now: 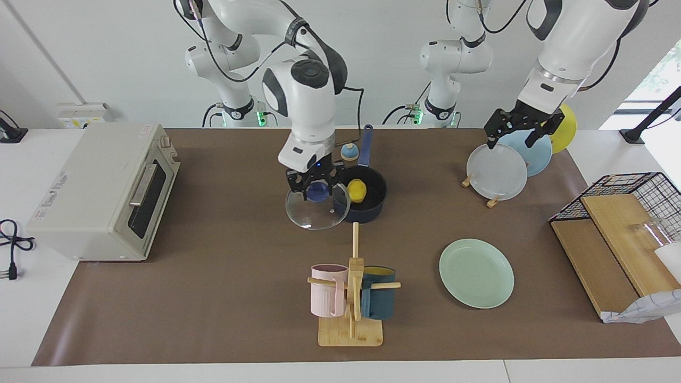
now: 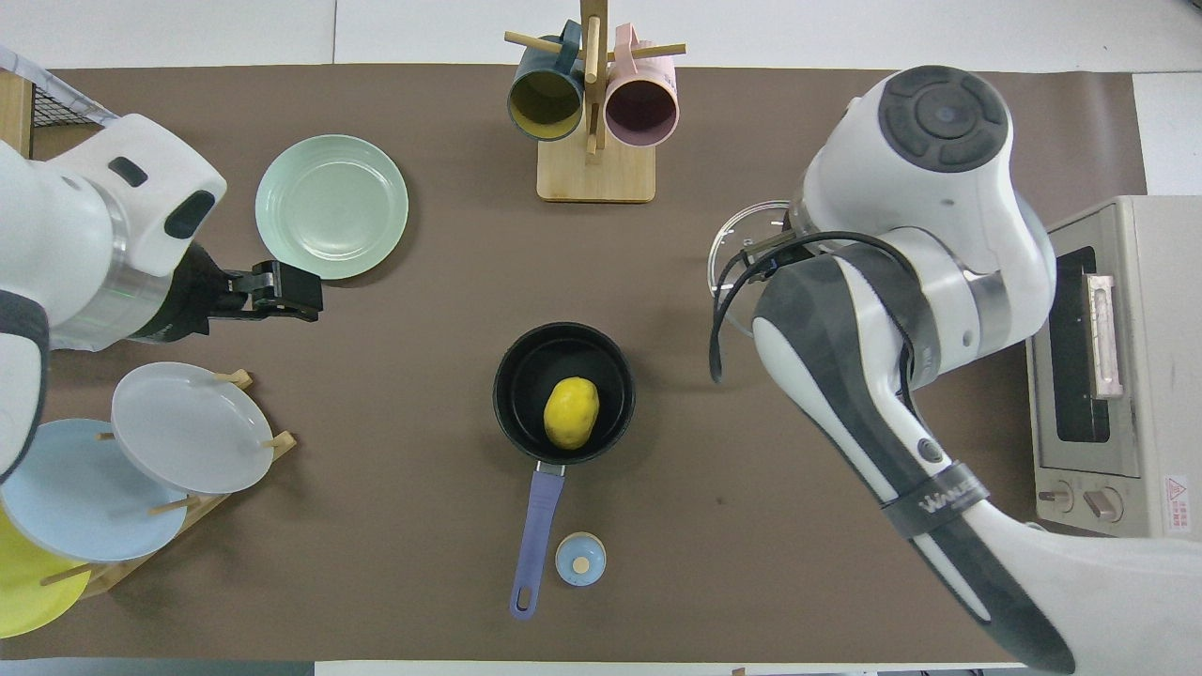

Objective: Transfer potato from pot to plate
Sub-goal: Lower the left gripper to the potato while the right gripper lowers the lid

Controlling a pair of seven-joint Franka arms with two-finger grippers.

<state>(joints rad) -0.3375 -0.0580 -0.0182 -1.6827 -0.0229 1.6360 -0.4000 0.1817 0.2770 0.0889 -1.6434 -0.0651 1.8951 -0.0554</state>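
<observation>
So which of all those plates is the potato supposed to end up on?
Start at the wooden mug stand with the pink and teal mugs. Beside it, toward the left arm's end of the table, one plate lies flat on the brown mat, alone. It is pale mint green, while the grey-white, light blue and yellow plates stand upright in a wooden rack nearer the robots.

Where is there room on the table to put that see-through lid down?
Bare mat lies between the toaster oven and the mug rack, and between the pot and the mint plate. It is crowded around the plate rack.
</observation>
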